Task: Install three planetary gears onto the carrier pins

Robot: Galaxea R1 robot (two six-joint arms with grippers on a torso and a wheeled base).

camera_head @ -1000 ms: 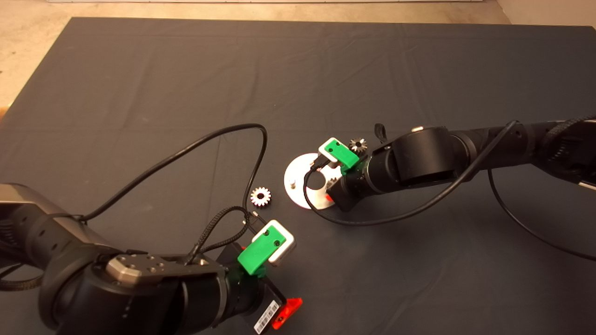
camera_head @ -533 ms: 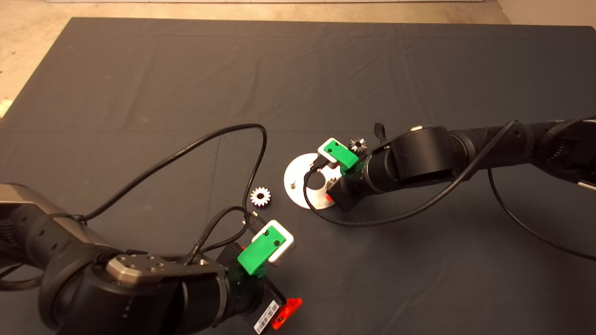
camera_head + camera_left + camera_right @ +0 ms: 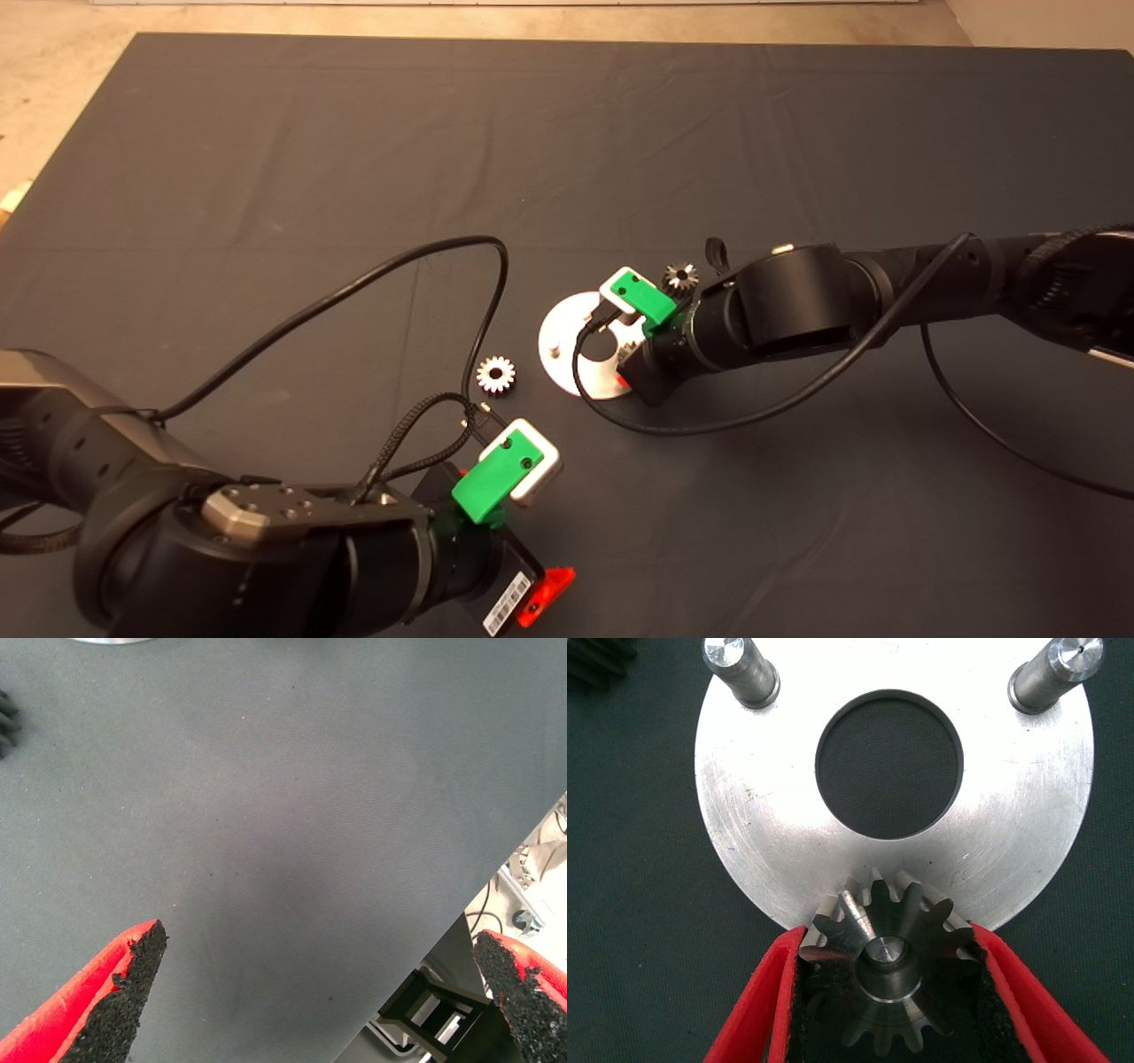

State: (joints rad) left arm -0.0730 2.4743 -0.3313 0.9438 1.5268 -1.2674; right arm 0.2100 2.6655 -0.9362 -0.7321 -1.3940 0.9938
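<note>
Progress stood at zero gears of three: the right gripper [image 3: 888, 992] was clamped on a gear [image 3: 888, 970] held above one pin [image 3: 886, 952] of the plate [image 3: 771, 824], while two pins [image 3: 740, 669] stood bare. Two more gears [image 3: 496, 374] lay loose on the mat [image 3: 354, 133] beside the plate. The left gripper [image 3: 319, 992] hung idle nearby, fingers apart

My right gripper [image 3: 890, 992] is mid-desk, fingers clamped; my left gripper [image 3: 319, 992] waits spread near the desk's front edge.
</note>
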